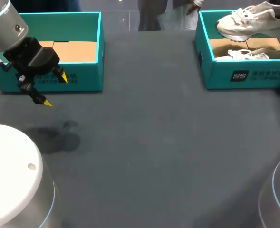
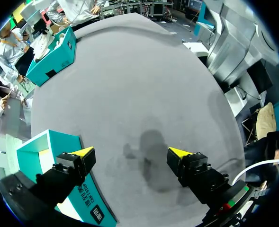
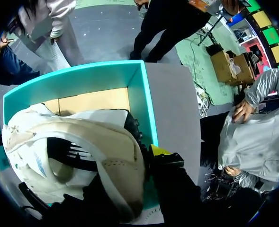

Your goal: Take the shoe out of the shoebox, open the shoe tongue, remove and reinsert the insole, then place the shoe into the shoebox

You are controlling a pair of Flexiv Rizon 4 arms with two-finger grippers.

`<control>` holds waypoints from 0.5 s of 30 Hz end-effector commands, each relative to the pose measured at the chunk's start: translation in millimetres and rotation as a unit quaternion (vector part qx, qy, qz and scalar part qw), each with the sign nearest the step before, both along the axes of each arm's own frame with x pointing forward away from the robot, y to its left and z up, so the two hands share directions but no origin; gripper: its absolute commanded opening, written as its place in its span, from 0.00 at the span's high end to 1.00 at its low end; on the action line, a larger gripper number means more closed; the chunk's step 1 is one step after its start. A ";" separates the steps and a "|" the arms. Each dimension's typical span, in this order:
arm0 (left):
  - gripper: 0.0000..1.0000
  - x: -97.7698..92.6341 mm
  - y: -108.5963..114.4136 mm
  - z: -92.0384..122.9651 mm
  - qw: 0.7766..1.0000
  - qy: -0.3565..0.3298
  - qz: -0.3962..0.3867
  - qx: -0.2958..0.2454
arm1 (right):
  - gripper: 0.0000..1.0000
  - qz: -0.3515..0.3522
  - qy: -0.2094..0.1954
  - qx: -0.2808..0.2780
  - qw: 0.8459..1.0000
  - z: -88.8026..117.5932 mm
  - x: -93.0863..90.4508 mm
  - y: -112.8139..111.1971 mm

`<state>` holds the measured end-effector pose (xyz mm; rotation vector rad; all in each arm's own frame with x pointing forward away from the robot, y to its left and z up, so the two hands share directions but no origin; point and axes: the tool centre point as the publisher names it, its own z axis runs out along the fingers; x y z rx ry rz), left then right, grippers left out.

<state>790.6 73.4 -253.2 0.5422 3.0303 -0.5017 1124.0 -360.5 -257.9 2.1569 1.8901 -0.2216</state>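
Observation:
A white shoe [image 1: 246, 21] hangs above the teal shoebox [image 1: 216, 71] at the table's far right. In the right wrist view my right gripper [image 3: 144, 158] is shut on this white shoe [image 3: 82, 137] at its upper edge. One yellow fingertip [image 3: 158, 150] shows outside the shoe and the other is hidden by it. The shoebox [image 3: 139, 94] lies below with a cardboard floor. A second white shoe [image 1: 244, 54] lies inside the box. My left gripper [image 1: 54, 90] is open and holds nothing, well above the table at the far left.
Just behind my left gripper [image 2: 132, 153] stands a second teal box [image 1: 82, 80] holding only cardboard. This box [image 2: 44, 156] lies beside the left fingers. The robot's pale bases [image 1: 11, 175] fill the near corners. Dark grey table [image 1: 144, 142] lies between the boxes.

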 end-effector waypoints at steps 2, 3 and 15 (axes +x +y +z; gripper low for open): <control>0.00 -1.1 0.6 0.3 1.000 -0.001 0.000 0.001 | 1.00 0.003 0.005 0.004 1.000 -9.8 10.9 -2.7; 0.00 -1.1 0.6 0.3 1.000 -0.001 0.000 0.001 | 1.00 0.004 0.007 0.001 1.000 -11.3 12.6 -2.8; 0.00 -1.1 0.6 0.3 1.000 -0.001 0.000 0.001 | 1.00 0.015 0.016 0.006 1.000 -31.8 26.2 0.5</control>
